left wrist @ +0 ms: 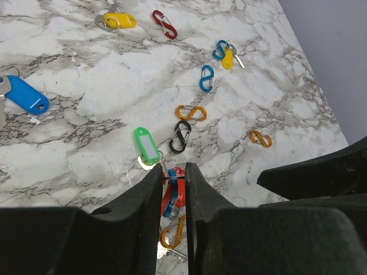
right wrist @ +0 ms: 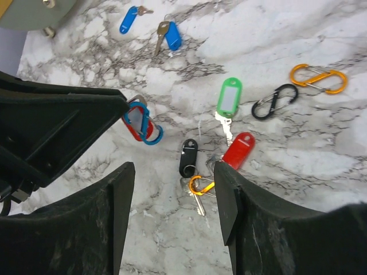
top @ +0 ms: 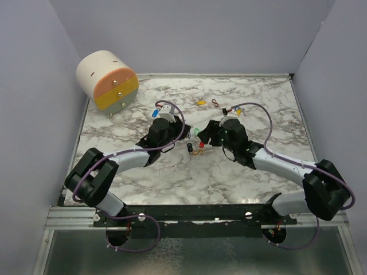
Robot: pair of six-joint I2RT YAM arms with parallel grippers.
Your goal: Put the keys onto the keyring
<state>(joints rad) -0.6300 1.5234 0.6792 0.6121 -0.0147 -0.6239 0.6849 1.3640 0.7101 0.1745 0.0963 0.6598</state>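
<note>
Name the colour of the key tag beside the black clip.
Green key tag, clearest in left wrist view.

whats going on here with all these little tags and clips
Two robot arms meet over the middle of the marble table. The left gripper is shut on a held red tag together with a blue clip. The right gripper is open above a black tag and a loose red tag. A green tag lies nearby.
</note>
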